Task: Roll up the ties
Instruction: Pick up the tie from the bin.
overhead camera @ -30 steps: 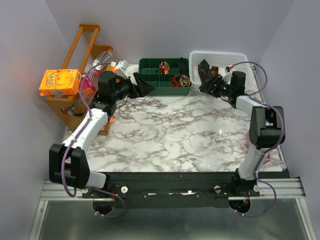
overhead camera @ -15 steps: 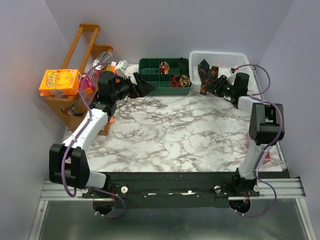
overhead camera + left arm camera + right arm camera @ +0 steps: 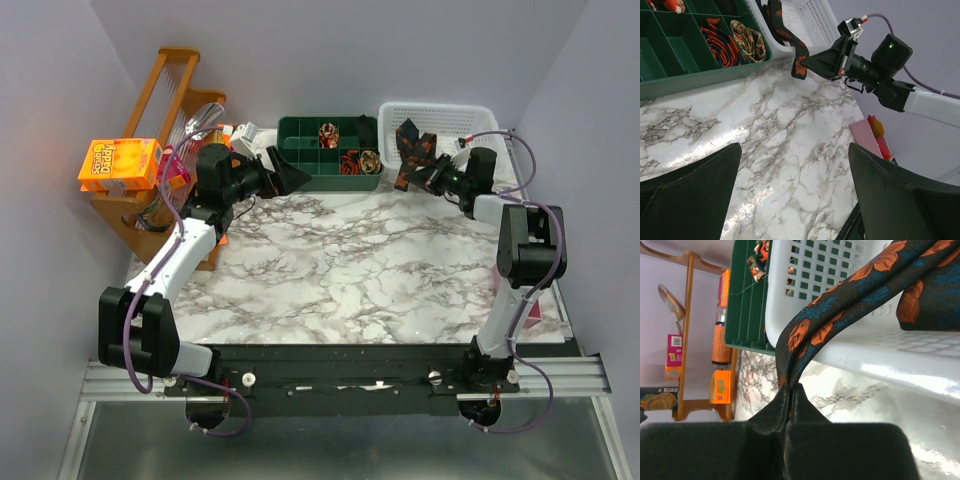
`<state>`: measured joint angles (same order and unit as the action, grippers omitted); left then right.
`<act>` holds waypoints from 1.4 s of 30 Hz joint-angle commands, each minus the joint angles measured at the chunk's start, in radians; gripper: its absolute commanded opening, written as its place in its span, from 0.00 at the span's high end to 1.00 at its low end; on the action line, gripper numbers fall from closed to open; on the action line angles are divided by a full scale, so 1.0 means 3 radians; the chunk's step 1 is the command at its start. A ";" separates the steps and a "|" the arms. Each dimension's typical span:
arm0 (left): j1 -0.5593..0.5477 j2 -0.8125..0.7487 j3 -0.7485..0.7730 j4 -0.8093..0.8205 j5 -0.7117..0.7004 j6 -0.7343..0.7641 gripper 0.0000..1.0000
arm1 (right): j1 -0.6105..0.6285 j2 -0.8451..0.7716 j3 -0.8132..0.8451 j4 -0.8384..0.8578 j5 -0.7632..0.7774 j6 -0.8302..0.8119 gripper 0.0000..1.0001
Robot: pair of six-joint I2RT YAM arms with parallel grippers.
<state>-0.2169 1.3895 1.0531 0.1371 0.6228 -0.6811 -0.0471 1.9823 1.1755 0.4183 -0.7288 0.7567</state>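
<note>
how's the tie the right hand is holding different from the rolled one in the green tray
The held tie is an unrolled strip draped over the white basket rim; the rolled tie is a coil in a green tray compartment. The held tie is pinched in the shut right hand; the rolled tie is untouched. The held tie shows orange flowers, the rolled tie orange-red stripes. Both are dark fabric with orange.

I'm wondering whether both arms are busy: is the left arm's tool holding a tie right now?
No, the left tool stands wide open, with only the marble table showing in its gap.
</note>
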 commanded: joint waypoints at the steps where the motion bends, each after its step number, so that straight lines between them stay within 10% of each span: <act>1: 0.0012 -0.0035 -0.0084 0.0059 -0.0173 -0.0071 0.01 | -0.0012 -0.0313 -0.0175 0.0196 -0.0183 0.0182 0.99; 20: -0.0632 0.0619 0.0365 0.0299 -0.0465 -0.0557 0.01 | 0.0612 -0.1601 -0.0937 0.0319 0.0859 0.1762 0.99; 42: -0.1159 0.1402 0.1107 0.0699 -0.0332 -0.0900 0.13 | 0.0735 -0.1617 -0.0983 0.0395 0.0527 0.2069 0.99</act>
<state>-0.5472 1.7790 1.3285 0.3161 0.5030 -0.9295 0.1646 1.4906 0.8703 0.5297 -0.5274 1.3689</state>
